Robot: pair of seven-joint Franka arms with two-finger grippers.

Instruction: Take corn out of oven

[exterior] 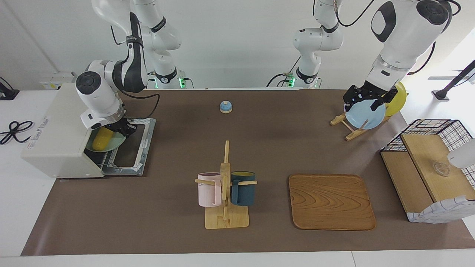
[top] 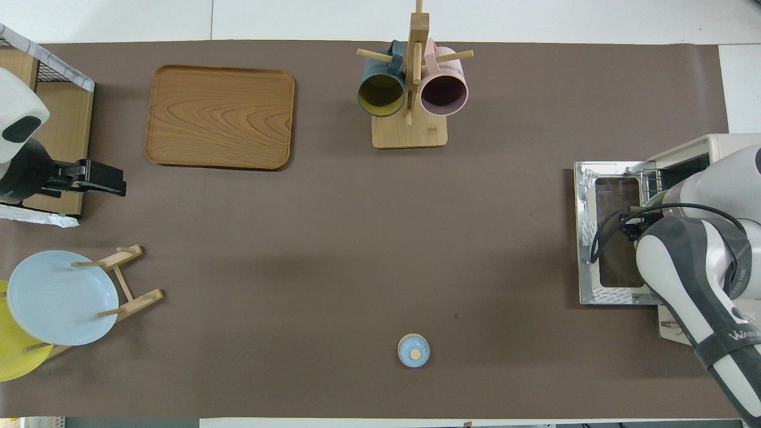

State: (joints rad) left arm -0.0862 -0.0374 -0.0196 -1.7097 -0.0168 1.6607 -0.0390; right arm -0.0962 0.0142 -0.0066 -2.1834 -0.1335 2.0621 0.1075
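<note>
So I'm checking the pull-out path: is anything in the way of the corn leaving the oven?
Nothing visible. The oven door lies flat open, and the corn sits on a green plate at the mouth, the right tool at its end. Bare table lies in front.

The right arm's wrist covers the near end of the corn (exterior: pixel 101 138) at the mouth of the oven (exterior: pixel 55 137), and the right tool's (exterior: pixel 124 128) fingertips are lost beneath it. From overhead, that arm hides the corn altogether and the frame edge cuts the oven. The yellow plate (exterior: pixel 397 99) shows only as a sliver past the left tool (exterior: pixel 365 98); overhead, the picture's edge crops the shelf (top: pixel 56 128).
</note>
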